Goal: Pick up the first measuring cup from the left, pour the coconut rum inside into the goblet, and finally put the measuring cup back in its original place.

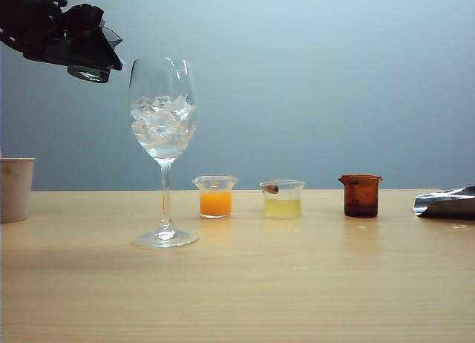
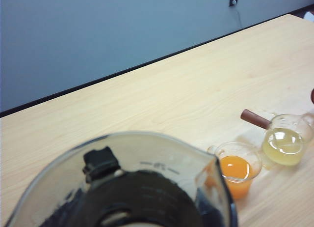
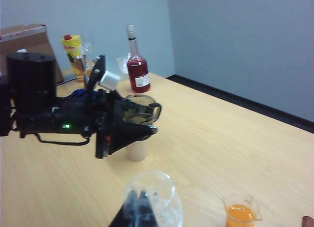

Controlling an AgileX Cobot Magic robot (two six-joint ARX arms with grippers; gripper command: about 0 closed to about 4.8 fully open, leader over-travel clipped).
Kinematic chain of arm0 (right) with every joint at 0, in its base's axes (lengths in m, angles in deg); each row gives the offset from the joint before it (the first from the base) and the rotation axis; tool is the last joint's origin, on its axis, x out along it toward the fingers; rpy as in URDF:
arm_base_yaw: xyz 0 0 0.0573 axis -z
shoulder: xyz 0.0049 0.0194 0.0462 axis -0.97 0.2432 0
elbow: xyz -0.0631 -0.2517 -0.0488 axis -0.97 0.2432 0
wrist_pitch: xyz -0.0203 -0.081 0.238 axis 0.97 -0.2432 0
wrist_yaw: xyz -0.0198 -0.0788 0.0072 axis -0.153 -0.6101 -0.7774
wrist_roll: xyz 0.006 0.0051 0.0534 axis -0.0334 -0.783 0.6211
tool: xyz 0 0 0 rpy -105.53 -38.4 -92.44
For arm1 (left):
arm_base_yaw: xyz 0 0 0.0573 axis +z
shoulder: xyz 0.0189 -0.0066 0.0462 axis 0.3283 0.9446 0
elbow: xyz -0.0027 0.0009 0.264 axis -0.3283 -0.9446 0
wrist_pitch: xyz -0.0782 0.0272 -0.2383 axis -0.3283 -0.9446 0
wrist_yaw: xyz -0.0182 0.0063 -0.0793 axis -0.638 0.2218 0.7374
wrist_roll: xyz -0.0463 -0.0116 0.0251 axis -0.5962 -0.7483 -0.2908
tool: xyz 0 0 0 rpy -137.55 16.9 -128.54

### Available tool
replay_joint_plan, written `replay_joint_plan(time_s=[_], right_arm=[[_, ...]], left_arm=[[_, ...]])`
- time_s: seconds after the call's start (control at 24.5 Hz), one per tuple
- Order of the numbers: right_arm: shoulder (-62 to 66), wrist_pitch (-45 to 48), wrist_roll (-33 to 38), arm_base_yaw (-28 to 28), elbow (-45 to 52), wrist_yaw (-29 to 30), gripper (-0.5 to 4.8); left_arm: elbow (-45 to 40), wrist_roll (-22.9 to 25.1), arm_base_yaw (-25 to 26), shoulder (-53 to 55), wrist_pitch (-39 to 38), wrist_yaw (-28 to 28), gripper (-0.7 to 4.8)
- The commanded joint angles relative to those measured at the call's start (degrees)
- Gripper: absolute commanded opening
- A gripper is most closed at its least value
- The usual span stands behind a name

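**Smoky cup held aloft beside the goblet**

Three beakers stand on the table (image 1: 245, 291): orange (image 1: 215, 197), pale yellow (image 1: 282, 199), amber-brown (image 1: 361, 195). One goblet (image 1: 164, 146) holds ice. The left gripper (image 3: 128, 120) clasps the first measuring cup (image 3: 138, 109) up beside the goblet's rim. The right gripper (image 1: 445, 203) is held up above the table; its jaws are shut on nothing.

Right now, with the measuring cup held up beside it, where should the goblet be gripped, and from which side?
Probably best to take the goblet by its thin upright stem, level, from the exterior view's near side. The bowl is wide and round, the left gripper holds the first measuring cup above left, and the orange beaker stands right. The right gripper is a dark blur.
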Motion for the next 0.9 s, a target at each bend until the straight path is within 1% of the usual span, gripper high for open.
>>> replay_joint_plan(time_s=[0.04, 0.16, 0.24, 0.33, 0.41, 0.49, 0.57, 0.61, 0.69, 0.73, 0.86, 0.9], right_arm=[[0.13, 0.35, -0.17, -0.02, -0.13, -0.22, -0.05], [0.66, -0.20, -0.17, 0.00, -0.13, -0.20, -0.05], [1.22, -1.27, -0.17, 0.00, -0.42, 0.07, -0.05], [2.69, -4.72, -0.15, 0.00, -1.84, 1.16, -0.05], [4.63, -8.02, -0.15, -0.02, -3.72, 2.47, -0.05], [6.73, -11.93, -0.22, -0.02, -6.36, 2.47, -0.05], [8.76, -14.69, -0.63, -0.02, -8.55, 2.47, -0.05], [10.08, -15.80, -1.25, -0.02, -9.66, 2.69, -0.05], [11.89, -18.05, -1.70, -0.04, -11.13, 2.67, -0.05], [12.57, -18.84, -1.75, -0.04, -11.56, 2.67, -0.05], [13.64, -19.34, -1.92, -0.04, -11.91, 2.69, -0.05], [13.68, -19.30, -1.92, -0.04, -11.91, 2.64, -0.05]], left_arm=[[0.13, 0.24, 0.11, -0.42, 1.66, 4.26, 2.13], [0.13, 0.52, 0.11, -0.63, 1.79, 6.01, 2.13], [0.13, 2.86, 0.11, -0.74, 1.68, 8.09, 2.13], [0.13, 5.88, 0.11, -0.74, 1.40, 9.18, 2.13], [0.15, 7.67, 0.11, -0.74, 0.77, 9.18, 2.13], [0.13, 9.09, 0.11, -0.74, 0.13, 9.20, 2.13], [0.15, 9.46, 0.11, -0.74, 0.17, 9.86, 2.13], [0.13, 10.54, 0.11, -0.74, 0.07, 10.64, 2.13], [0.15, 10.54, 0.11, -0.74, 0.13, 10.64, 2.09], [0.15, 10.58, 0.11, -0.74, 0.13, 10.64, 2.09], [0.15, 14.14, 0.11, -0.74, -0.04, 10.64, 2.09], [0.15, 14.47, 0.11, -0.74, 0.00, 10.64, 2.09]])
